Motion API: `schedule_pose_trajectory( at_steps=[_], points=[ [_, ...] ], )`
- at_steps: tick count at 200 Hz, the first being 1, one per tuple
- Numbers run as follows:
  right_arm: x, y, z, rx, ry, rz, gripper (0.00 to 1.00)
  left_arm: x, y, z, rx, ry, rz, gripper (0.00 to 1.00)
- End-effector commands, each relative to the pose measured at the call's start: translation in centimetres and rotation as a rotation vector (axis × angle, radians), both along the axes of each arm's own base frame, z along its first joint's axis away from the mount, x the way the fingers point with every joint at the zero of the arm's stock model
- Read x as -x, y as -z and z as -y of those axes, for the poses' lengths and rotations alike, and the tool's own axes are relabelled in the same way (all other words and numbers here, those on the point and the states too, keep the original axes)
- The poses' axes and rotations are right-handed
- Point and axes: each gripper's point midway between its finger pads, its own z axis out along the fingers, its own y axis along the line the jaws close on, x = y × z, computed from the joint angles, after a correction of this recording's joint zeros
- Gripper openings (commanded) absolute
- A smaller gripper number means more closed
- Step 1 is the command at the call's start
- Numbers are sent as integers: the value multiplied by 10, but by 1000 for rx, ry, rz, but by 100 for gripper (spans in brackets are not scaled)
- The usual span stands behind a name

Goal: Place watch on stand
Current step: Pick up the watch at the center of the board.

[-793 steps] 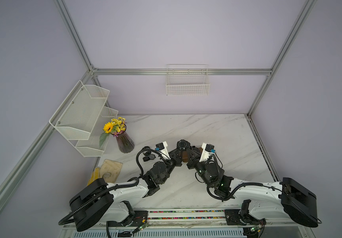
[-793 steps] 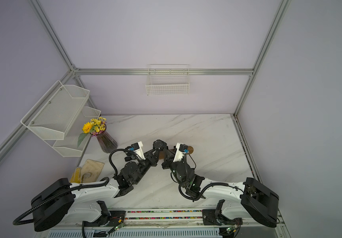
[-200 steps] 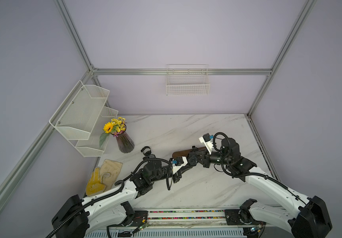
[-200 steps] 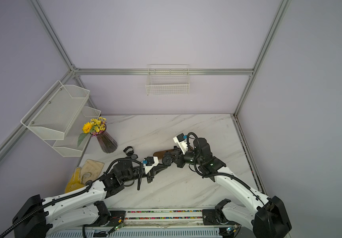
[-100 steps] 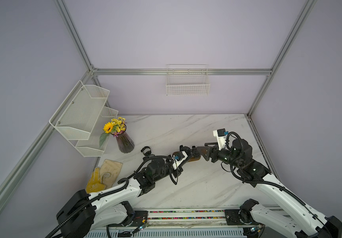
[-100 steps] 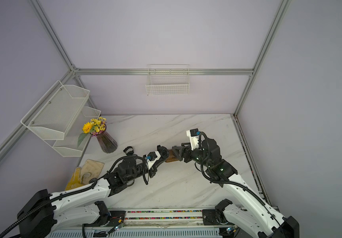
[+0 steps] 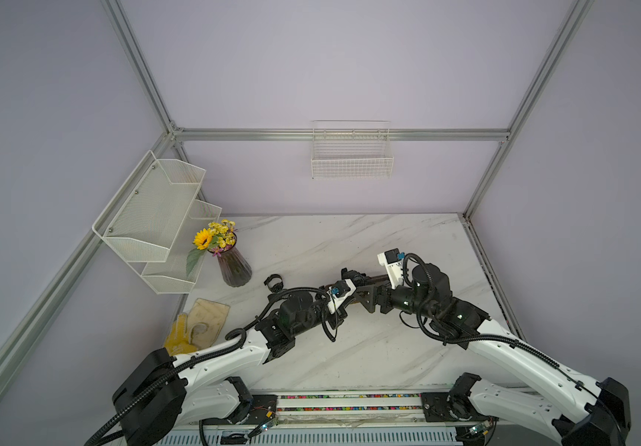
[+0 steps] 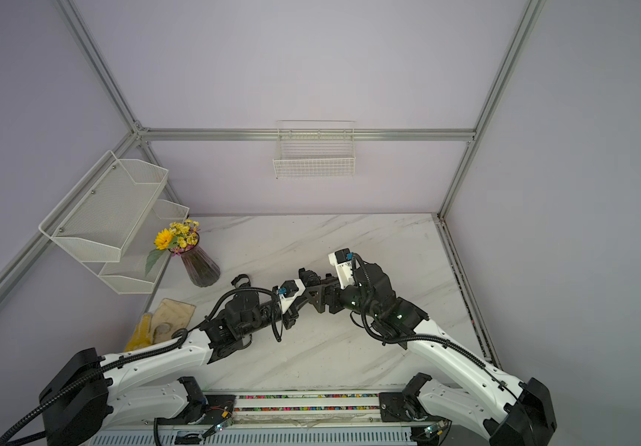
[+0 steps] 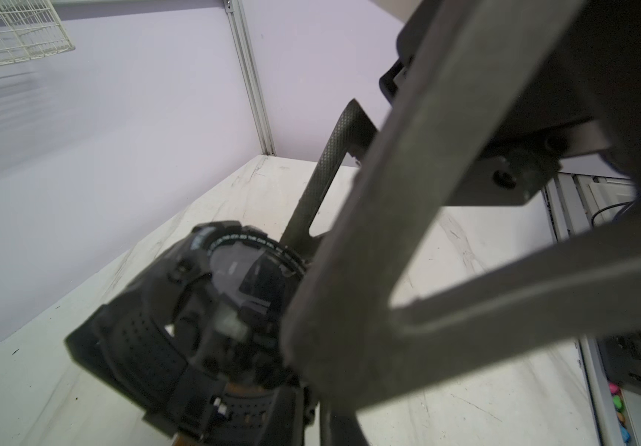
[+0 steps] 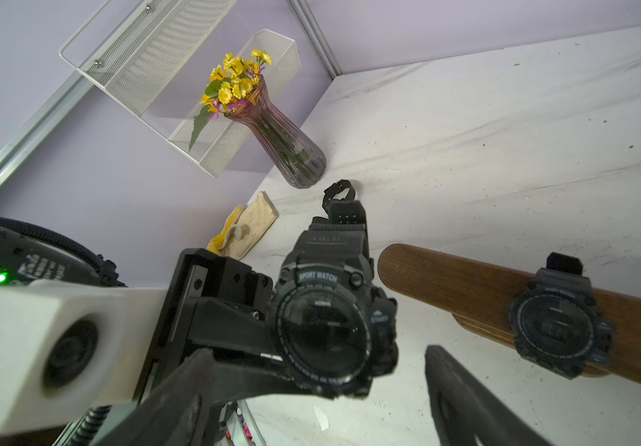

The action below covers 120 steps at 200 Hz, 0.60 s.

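I hold the watch [image 10: 326, 328] clamped in the left gripper [image 10: 272, 324] just beside the stand's [image 10: 446, 285] bare rounded end, up in the air to be handed over, while the right gripper [image 7: 363, 290] stands open either side of it, gripping nothing.

The left gripper [image 10: 261, 314] is clamped on a black sport watch [image 10: 330, 328] just beside the rounded end of the stand [image 10: 446, 285], whose bar carries a second watch [image 10: 560, 328]. The right gripper [image 10: 323, 353] has its jaws wide apart. A third watch [image 10: 340, 192] lies far left, near a flower vase [image 10: 292, 154].
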Motion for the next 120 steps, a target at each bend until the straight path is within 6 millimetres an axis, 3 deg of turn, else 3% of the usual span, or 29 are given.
schedule_pose_trajectory(
  at_steps=[1, 54, 120],
  points=[
    [-7, -8, -4, -4, 38, 17, 87, 2, -42, 9, 87, 45, 76, 0],
    [-12, -3, -11, 12, 51, 24, 79, 11, -42, 14, 98, 104, 60, 0],
    [-13, -7, -10, 29, 57, 56, 50, 11, -40, 14, 96, 103, 56, 0]
  ],
)
